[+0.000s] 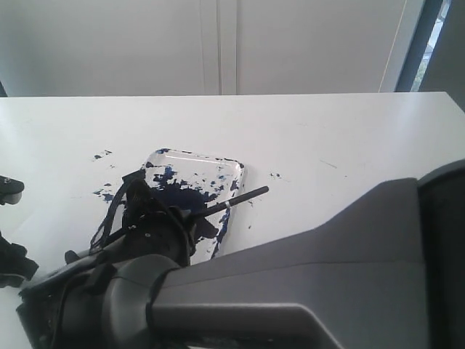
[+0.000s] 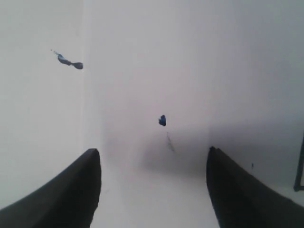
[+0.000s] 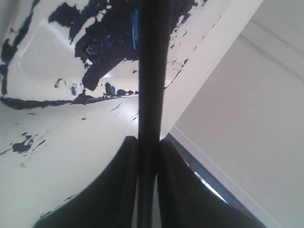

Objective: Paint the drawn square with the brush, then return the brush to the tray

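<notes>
Right gripper [image 3: 148, 142]: jaws narrow, clamped on the shaft of the brush [image 3: 151, 71], which runs straight out between the two fingers.

Tray [image 1: 234, 169]: lies flat on the table [image 1: 327, 138], just left of centre in the exterior view, floor smeared with a dark blue blot [image 3: 107, 42]. The right arm reaches across to it. The brush handle sticks out from the gripper toward 2 o'clock, its free end past the tray's 3 o'clock rim. The bristle end is hidden behind the gripper, so contact with the blot cannot be told.

Left gripper [image 2: 152, 152]: jaws wide, nothing between them, over bare table with a blue speck [image 2: 162, 120].

Drawn square: a black corner shows at the right edge of the left wrist view; not found in the exterior view, possibly behind the right arm. Loose splatters [image 1: 102, 155] at 10 o'clock of the tray are not it.

Judgement: with the brush over the tray, the step is either loading paint or the return; which one cannot be settled, since only a corner of the square is seen. A return calls for lowering the shaft into the tray, then opening the jaws. Loading calls for lifting clear of the rim first.
</notes>
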`<move>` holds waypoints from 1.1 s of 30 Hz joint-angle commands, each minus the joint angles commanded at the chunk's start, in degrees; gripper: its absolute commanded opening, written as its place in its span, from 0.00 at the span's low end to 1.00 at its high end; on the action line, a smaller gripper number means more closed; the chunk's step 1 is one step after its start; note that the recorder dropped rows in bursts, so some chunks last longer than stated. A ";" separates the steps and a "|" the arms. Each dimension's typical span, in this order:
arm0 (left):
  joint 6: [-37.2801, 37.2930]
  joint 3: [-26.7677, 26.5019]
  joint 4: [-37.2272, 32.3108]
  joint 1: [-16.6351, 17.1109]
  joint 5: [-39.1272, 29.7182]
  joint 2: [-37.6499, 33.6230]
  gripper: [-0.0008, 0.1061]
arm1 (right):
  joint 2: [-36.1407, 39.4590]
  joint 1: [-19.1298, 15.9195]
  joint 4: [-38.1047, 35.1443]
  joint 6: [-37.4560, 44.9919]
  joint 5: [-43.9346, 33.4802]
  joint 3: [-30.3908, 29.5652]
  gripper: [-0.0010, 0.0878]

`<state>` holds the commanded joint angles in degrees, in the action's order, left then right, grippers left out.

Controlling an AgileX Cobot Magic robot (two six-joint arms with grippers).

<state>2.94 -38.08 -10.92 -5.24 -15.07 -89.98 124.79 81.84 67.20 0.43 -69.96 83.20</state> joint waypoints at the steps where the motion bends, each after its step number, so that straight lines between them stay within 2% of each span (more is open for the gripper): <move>1: 0.00 0.00 0.00 0.00 0.00 0.00 0.64 | 0.49 0.14 0.68 0.00 0.00 0.00 0.01; 14: -0.13 0.00 0.18 0.00 0.00 0.00 0.64 | 1.11 2.90 0.56 0.00 0.00 0.00 0.01; 24: -0.13 0.00 0.15 0.00 -0.99 0.00 0.64 | 2.79 2.64 0.72 0.00 0.00 0.00 0.01; 33: -0.13 0.00 0.15 0.00 -1.04 0.00 0.64 | 3.93 -0.23 1.67 -1.01 0.00 0.00 0.01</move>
<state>2.81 -38.08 -10.77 -5.24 -16.11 -89.98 128.72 81.61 68.87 -0.58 -69.96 83.20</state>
